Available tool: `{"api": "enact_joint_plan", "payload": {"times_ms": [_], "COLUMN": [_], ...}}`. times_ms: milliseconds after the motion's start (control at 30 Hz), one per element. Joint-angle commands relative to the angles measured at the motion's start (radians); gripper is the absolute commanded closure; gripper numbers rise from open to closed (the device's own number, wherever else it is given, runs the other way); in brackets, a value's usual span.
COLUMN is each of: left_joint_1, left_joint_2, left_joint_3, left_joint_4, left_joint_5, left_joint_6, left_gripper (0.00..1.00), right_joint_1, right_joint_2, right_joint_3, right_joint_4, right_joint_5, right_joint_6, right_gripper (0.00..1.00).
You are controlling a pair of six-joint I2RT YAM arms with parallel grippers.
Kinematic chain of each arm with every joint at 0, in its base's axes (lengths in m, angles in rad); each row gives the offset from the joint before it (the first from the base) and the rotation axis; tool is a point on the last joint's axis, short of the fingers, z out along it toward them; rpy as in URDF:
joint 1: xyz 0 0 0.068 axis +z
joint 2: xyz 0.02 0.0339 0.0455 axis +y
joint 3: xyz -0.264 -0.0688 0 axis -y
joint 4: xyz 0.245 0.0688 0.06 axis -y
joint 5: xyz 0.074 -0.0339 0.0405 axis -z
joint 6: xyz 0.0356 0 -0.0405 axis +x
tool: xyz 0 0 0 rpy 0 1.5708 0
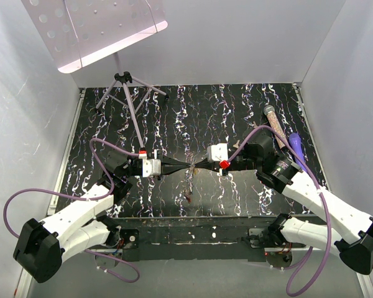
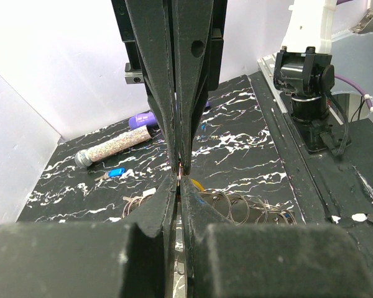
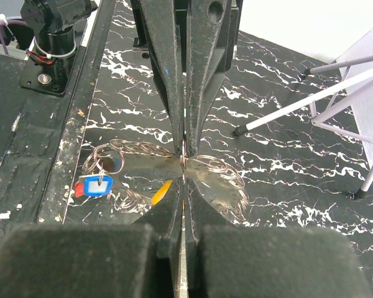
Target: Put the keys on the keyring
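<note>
My left gripper (image 1: 185, 164) and right gripper (image 1: 197, 164) meet tip to tip at the table's middle, both shut. In the left wrist view my left gripper (image 2: 180, 181) pinches a thin coppery keyring (image 2: 182, 170) that reaches the right one's fingertips (image 2: 181, 162). In the right wrist view my right gripper (image 3: 183, 181) is shut on the same thin keyring (image 3: 184, 160). A yellow-orange key (image 3: 161, 191) shows beside the fingers. A blue key (image 3: 94, 185) hangs on loose wire rings (image 3: 127, 152). Another blue key (image 2: 116, 172) lies apart.
A glittery microphone and a purple marker (image 1: 297, 148) lie at the right back. A music stand (image 1: 129, 93) stands at the left back. More wire rings (image 2: 242, 208) are spread under the grippers. White walls close in the sides.
</note>
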State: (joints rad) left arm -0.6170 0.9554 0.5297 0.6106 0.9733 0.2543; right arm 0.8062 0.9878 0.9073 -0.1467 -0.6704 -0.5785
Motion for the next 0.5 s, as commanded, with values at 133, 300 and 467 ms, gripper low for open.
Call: {"api": "enact_joint_plan", "payload": {"times_ms": [133, 300, 467], "left_joint_1": [-0.003, -0.003, -0.001], "left_joint_2": [-0.006, -0.003, 0.000], "left_joint_3": [0.007, 0.018, 0.024], "left_joint_4": [0.006, -0.012, -0.021], "left_joint_5": [0.001, -0.002, -0.004], "left_joint_6": [0.005, -0.003, -0.012], "left_gripper": [1.00, 1.00, 1.00], "right_joint_1": [0.005, 0.004, 0.005], "right_joint_2": [-0.009, -0.008, -0.011], "right_joint_3": [0.058, 0.059, 0.059], "right_joint_4": [0.091, 0.091, 0.090], "right_joint_5": [-0.046, -0.032, -0.032], "right_joint_6": [0.008, -0.003, -0.007], "right_gripper": [0.99, 0.99, 0.99]}}
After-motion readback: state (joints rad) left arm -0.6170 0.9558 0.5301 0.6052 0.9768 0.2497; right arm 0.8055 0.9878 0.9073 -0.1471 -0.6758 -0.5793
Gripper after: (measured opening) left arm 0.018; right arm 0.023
